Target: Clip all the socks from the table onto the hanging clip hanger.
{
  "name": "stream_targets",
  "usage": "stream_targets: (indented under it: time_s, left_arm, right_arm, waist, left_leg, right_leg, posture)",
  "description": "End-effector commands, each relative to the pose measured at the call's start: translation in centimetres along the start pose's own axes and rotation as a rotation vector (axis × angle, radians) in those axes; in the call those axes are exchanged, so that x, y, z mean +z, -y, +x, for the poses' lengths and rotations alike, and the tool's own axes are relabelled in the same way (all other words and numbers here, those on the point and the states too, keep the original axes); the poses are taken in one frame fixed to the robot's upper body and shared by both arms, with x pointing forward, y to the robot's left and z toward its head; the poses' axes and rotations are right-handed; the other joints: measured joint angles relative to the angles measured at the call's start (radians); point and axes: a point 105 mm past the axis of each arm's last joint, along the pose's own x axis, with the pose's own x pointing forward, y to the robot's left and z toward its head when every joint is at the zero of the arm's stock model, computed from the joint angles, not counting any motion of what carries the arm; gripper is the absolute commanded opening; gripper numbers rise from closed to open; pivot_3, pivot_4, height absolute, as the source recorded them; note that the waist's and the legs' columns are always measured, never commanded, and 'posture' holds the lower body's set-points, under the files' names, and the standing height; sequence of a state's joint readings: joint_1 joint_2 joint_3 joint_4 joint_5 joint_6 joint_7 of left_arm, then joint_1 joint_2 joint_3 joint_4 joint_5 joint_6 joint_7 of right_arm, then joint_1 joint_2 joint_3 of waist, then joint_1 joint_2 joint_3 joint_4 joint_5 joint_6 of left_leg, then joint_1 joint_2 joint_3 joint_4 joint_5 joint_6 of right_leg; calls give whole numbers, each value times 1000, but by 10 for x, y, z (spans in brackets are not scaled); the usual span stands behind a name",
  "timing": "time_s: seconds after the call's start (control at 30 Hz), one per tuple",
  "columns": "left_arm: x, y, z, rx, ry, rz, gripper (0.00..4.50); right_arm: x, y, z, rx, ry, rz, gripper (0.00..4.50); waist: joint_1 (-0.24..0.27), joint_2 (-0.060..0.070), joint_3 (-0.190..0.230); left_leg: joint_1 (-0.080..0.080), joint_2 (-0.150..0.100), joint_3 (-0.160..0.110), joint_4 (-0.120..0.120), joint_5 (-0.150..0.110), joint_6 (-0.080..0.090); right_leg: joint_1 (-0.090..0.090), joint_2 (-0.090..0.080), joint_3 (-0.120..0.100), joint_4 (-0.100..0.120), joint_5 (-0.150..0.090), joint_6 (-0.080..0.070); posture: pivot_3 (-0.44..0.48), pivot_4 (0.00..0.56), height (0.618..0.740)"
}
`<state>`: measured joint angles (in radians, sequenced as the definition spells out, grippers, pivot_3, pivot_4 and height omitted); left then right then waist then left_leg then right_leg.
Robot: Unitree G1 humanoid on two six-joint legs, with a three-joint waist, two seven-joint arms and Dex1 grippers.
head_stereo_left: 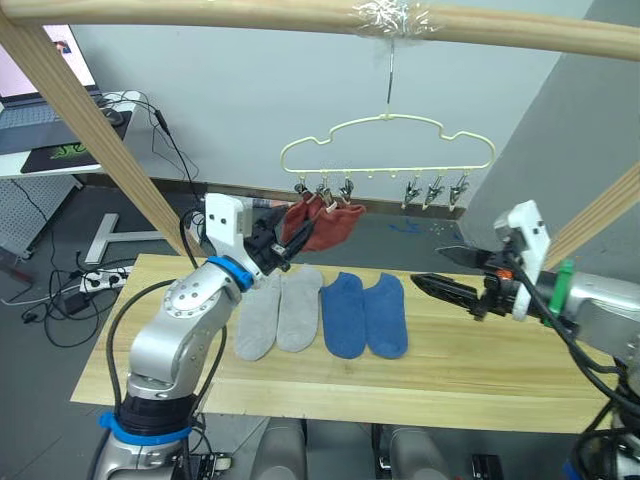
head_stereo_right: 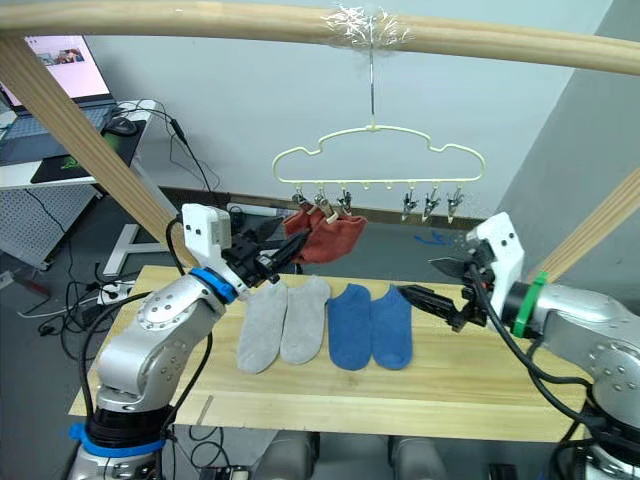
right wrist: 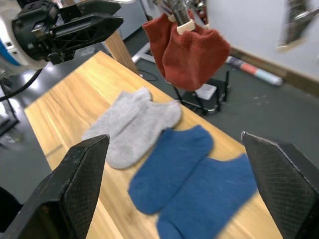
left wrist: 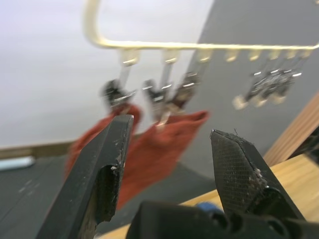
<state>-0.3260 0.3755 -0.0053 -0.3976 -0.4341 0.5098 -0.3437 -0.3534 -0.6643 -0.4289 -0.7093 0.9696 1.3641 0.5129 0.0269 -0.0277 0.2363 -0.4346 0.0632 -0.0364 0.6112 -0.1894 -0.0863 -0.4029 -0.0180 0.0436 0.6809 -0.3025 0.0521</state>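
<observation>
Two rust red socks (head_stereo_left: 322, 224) hang from the left clips of the pale yellow-green clip hanger (head_stereo_left: 388, 150), whose hook hangs on a wooden pole. Two light grey socks (head_stereo_left: 278, 311) and two blue socks (head_stereo_left: 365, 314) lie side by side on the wooden table (head_stereo_left: 470, 375). My left gripper (head_stereo_left: 288, 245) is open, just left of the hanging red socks, with nothing between its fingers. My right gripper (head_stereo_left: 432, 270) is open over the table's right part, right of the blue socks. The hanger's right clips (head_stereo_left: 435, 192) are bare.
Slanted wooden frame poles (head_stereo_left: 90, 125) rise at the left and right of the table. A desk with a laptop (head_stereo_left: 40, 100) stands at the far left, with cables on the floor below. A grey panel (head_stereo_left: 560, 130) stands behind the right side.
</observation>
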Motion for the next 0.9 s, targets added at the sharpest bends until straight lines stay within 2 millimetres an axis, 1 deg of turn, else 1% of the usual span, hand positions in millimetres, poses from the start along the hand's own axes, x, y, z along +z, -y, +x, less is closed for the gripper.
stream_targets:
  time_s: [0.03,0.17,0.37,0.63,0.77,0.87,0.9]
  left_arm:
    - [12,8,7,-16,69,56,2809]
    - [12,11,16,1,102,78,2809]
    - [2,17,25,3,103,75,2809]
    - [7,17,29,19,136,86,2809]
    - [9,18,29,17,145,76,2809]
    - [9,21,31,20,147,73,2243]
    - [8,22,32,20,143,71,1958]
  right_arm:
    - [16,-8,-14,18,63,-87,4431]
    - [24,-5,-21,-4,85,-128,4431]
    - [23,-4,-23,-20,68,-139,4431]
    - [20,-7,-24,-29,66,-128,4431]
    - [22,-8,-27,-32,68,-132,4431]
    - [29,-6,-32,-53,85,-150,4500]
    - [33,-5,-34,-61,93,-157,4500]
  waist:
    - [-1,0,0]
    - [-2,0,-1]
    - [-2,-1,-1]
    - [-4,-1,-2]
    - [-4,0,-2]
    - [-4,0,-2]
    - [-5,0,-2]
  left_leg:
    - [0,0,0,0,0,0]
    - [0,0,0,1,0,0]
    - [0,0,0,3,0,0]
    - [0,0,0,4,1,1]
    - [1,0,-1,6,1,1]
    - [1,0,-2,10,0,2]
    - [1,0,-2,13,0,2]
  right_leg:
    - [0,0,0,0,0,0]
    - [0,0,0,0,0,0]
    - [1,0,0,1,0,0]
    - [2,0,0,1,1,0]
    - [4,0,0,1,1,0]
    - [6,0,-1,1,1,0]
    - [8,0,-1,1,1,0]
  posture:
    - [99,176,740]
    - [82,171,740]
    - [51,171,740]
    - [37,173,740]
    - [33,175,740]
    - [24,177,740]
    - [20,178,740]
